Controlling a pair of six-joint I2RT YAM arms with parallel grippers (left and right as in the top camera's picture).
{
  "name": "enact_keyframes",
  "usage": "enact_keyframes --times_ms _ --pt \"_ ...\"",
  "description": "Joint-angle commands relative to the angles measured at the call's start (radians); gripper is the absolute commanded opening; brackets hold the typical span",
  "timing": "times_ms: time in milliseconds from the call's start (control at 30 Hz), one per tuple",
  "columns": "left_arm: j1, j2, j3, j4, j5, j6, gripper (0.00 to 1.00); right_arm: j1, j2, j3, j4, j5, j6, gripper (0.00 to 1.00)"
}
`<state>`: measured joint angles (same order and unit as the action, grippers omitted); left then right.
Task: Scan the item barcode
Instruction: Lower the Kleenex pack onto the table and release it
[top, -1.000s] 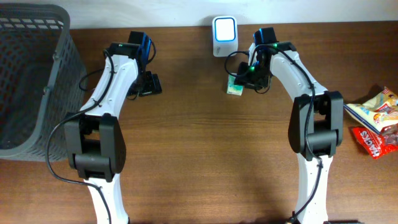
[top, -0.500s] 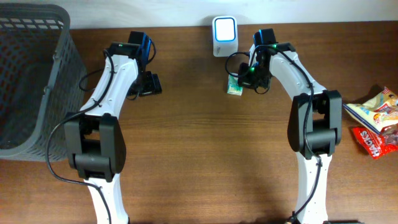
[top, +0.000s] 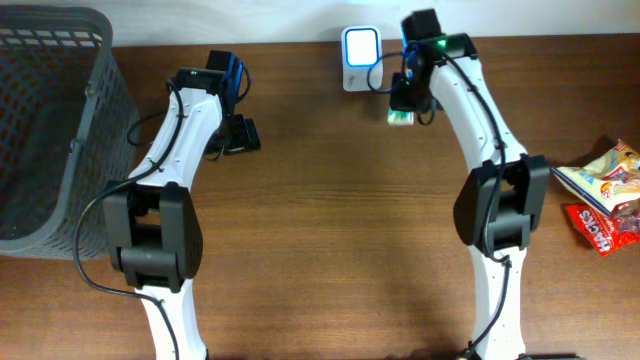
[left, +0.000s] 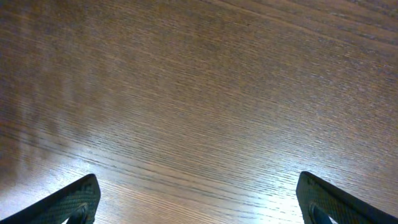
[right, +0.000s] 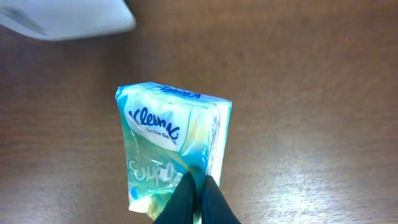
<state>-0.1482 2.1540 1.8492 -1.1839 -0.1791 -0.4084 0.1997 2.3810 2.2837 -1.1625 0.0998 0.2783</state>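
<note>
One small pinch is all that holds the teal-and-white plastic-wrapped tissue pack (right: 168, 143). The right gripper (right: 198, 186) is clamped tight on a thin bit of wrapper at the pack's lower edge, w/ the rest sticking out past the fingers. The pack is above the brown wooden table (right: 323, 93), just beside the white rounded scanner (top: 360, 48) w/ the lit face.

Risks, as I judge them:
- The film is slick and the bite is small, so the pack could slip out or twist when the wrist turns, esp. on a quick move.
- No barcode shows in either view, so it prob. sits on a hidden side. If that side isn't turned to the scanner, there's no read.
- Crinkled glossy wrap could glare or distort the code.
- The arm is close to the scanner, so a bump could shift it.

The idle left gripper (left: 199, 202) hangs wide open over bare wood, holding nothing, well apart from the pack.

Writing: "Kleenex" in blue script on a white patch. The small line under it looks like "On The Go", not sure. The lower print is too blurred to read. On the red and yellow snack packets (top: 605, 195) at the table's right edge, the text is too small.
</note>
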Motion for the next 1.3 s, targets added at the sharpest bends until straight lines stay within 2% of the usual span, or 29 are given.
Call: enact_keyframes --times_ms 0,167,300,400,500,633,767,833,1000,1200,1267 --pt "0.007 -0.023 -0.006 0.002 0.008 0.001 0.99 0.089 -0.004 0.090 0.045 0.279 -0.059 0.04" --pt "0.007 -0.023 -0.006 0.002 0.008 0.002 0.99 0.170 0.001 0.095 0.216 0.472 -0.209 0.04" --pt "0.007 -0.023 -0.006 0.002 0.007 0.002 0.99 0.206 0.024 0.095 0.380 0.560 -0.393 0.04" --pt "0.007 -0.023 -0.006 0.002 0.007 0.002 0.99 0.206 0.050 0.095 0.437 0.575 -0.510 0.04" --pt "0.007 -0.023 -0.006 0.002 0.007 0.002 0.99 0.196 0.065 0.092 0.483 0.575 -0.520 0.04" --pt "0.007 -0.023 -0.006 0.002 0.008 0.002 0.99 0.193 0.080 0.090 0.554 0.573 -0.608 0.04" --pt "0.007 -0.023 -0.006 0.002 0.008 0.002 0.99 0.193 0.093 0.089 0.551 0.563 -0.607 0.04" --pt "0.007 -0.023 -0.006 0.002 0.008 0.002 0.99 0.192 0.095 0.089 0.539 0.599 -0.575 0.04" --pt "0.007 -0.023 -0.006 0.002 0.008 0.002 0.99 0.162 0.084 0.090 0.411 0.611 -0.296 0.04" --pt "0.007 -0.023 -0.006 0.002 0.008 0.002 0.99 0.037 0.014 0.091 0.151 0.259 -0.043 0.04" --pt "0.007 -0.023 -0.006 0.002 0.007 0.002 0.99 -0.009 -0.017 0.091 0.062 0.129 0.014 0.11"
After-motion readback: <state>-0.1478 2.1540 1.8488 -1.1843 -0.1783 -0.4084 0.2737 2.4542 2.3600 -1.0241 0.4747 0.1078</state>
